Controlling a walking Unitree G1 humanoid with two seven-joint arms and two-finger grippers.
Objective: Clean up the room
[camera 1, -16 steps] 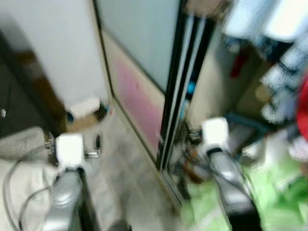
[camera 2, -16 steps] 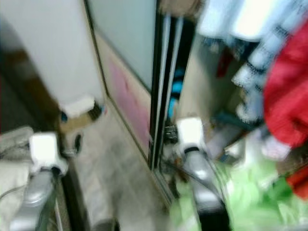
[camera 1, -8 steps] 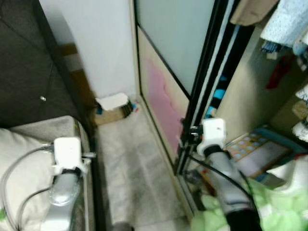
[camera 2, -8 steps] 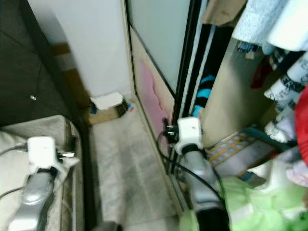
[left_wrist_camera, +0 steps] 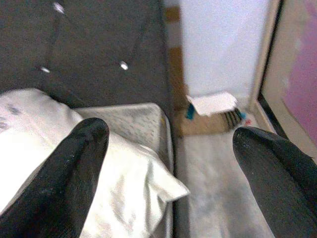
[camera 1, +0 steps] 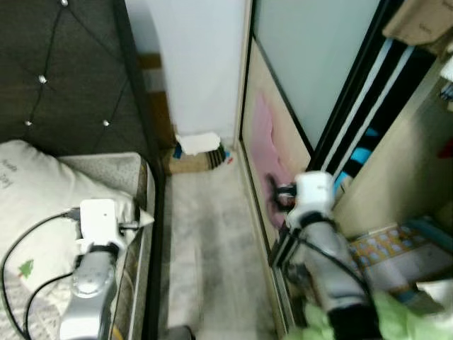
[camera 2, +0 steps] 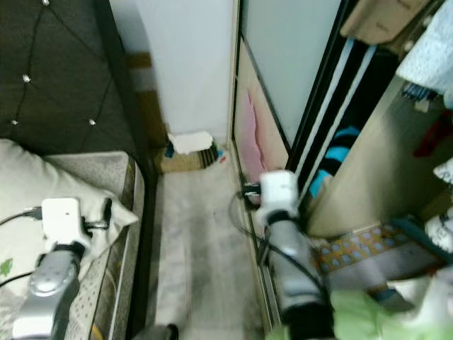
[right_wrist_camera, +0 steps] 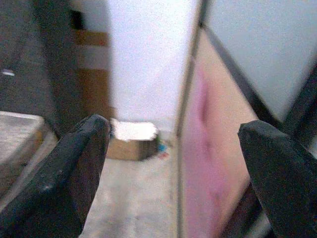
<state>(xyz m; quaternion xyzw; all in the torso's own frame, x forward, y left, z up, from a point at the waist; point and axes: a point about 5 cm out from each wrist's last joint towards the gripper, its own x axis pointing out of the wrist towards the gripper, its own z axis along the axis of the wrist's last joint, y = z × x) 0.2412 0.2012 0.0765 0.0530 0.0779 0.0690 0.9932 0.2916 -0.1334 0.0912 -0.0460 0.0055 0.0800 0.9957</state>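
Observation:
My left gripper (left_wrist_camera: pixel 168 133) hangs open and empty over the corner of the bed, above a white pillow (camera 1: pixel 42 202). On the other side, my right gripper (right_wrist_camera: pixel 173 126) is open with nothing between its fingers, close to the lower pink panel of the sliding wardrobe door (camera 1: pixel 263 142). A small cardboard box topped with white paper (camera 1: pixel 198 150) sits on the floor at the far end of the gap, against the white wall. A light green cloth (camera 1: pixel 400 319) lies bunched at the lower right, beside my right arm.
A dark tufted headboard (camera 1: pixel 64 71) and the bed frame edge (camera 1: pixel 157 234) bound the left. The narrow grey floor strip (camera 1: pixel 212 241) runs between bed and wardrobe. A colourful patterned board (camera 1: pixel 396 248) lies inside the open wardrobe.
The whole view has swung left, bringing the headboard and pillow into sight and pushing the hanging clothes out. Both arms have swung round with it, grippers still open.

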